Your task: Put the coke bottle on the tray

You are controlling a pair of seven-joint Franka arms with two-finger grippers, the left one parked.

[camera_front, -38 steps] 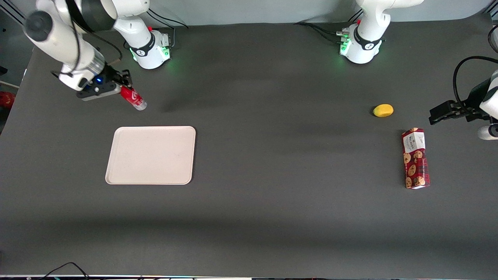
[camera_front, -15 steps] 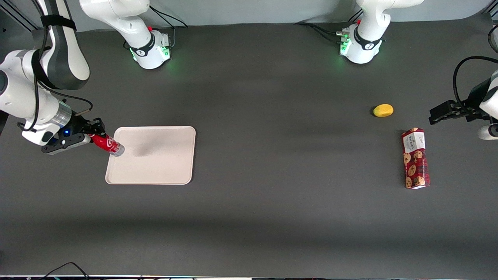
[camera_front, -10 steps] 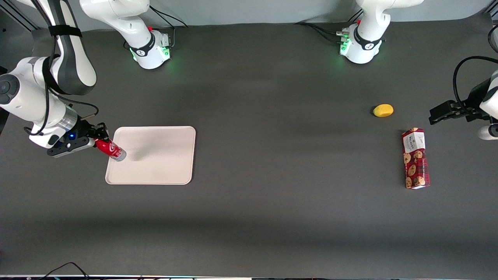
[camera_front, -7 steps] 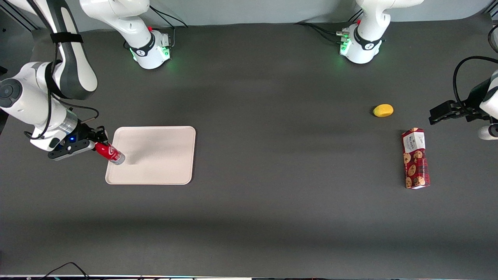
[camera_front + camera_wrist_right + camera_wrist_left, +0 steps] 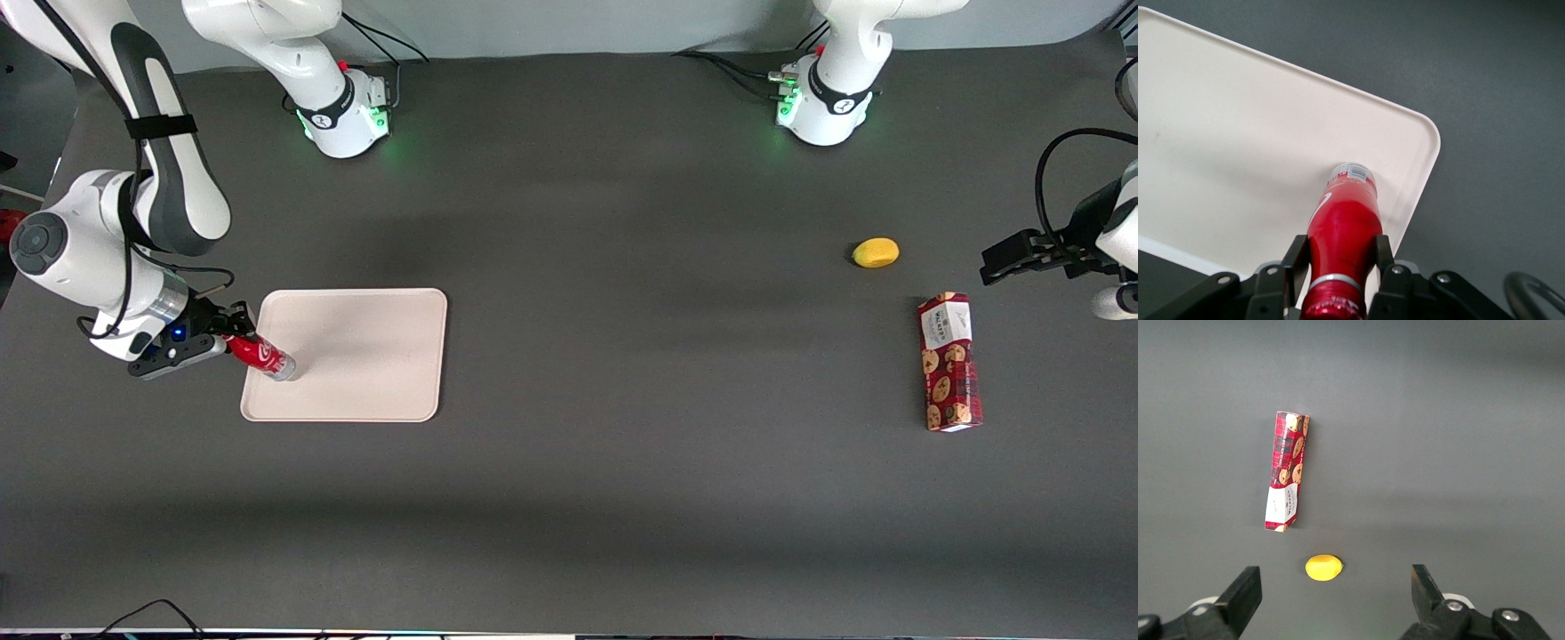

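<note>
My right gripper (image 5: 233,340) (image 5: 1339,257) is shut on the neck of the coke bottle (image 5: 264,357) (image 5: 1343,230), a slim red bottle with a silvery base. The bottle is upright, base pointing down at the cream tray (image 5: 356,356) (image 5: 1238,167). Its base is at the tray's surface just inside the middle of the edge nearest the working arm's end of the table; whether it touches I cannot tell. The black fingers (image 5: 1294,260) press on both sides of the bottle.
A yellow lemon-like fruit (image 5: 876,252) (image 5: 1323,567) and a red cookie box (image 5: 949,361) (image 5: 1287,471) lie toward the parked arm's end of the table. Both arm bases (image 5: 345,116) stand along the table edge farthest from the front camera.
The gripper has carried the bottle from above the bare table down over the tray's edge. In the last half second it sank lower and a little nearer the front camera.
</note>
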